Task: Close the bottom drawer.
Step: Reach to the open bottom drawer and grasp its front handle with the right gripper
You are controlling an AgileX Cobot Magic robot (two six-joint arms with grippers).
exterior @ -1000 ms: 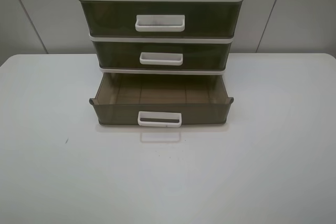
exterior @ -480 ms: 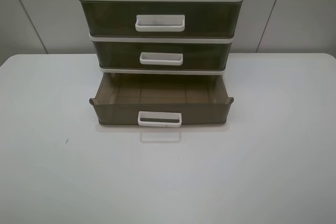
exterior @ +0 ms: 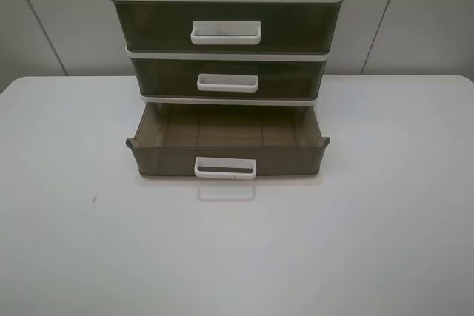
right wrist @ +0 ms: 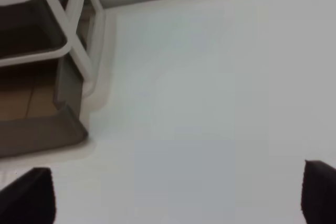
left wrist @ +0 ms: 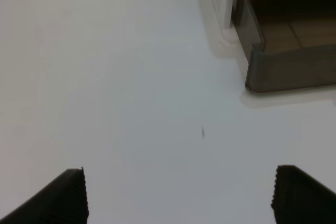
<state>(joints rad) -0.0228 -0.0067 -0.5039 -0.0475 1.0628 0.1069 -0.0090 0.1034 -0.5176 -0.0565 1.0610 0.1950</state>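
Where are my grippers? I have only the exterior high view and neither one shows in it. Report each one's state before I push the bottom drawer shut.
Observer: The left gripper is open. Its fingertips stand wide apart above the table and hold nothing.
Operator: Tell me what it faces.
Observer: Its wrist camera shows the bottom drawer pulled out. The front corner on the left arm's side lies ahead of the gripper, and the two are not touching.
Operator: Now the right one.
Observer: The right gripper is also open and empty. The drawer's other front corner shows in its wrist view, and there is no contact there either.
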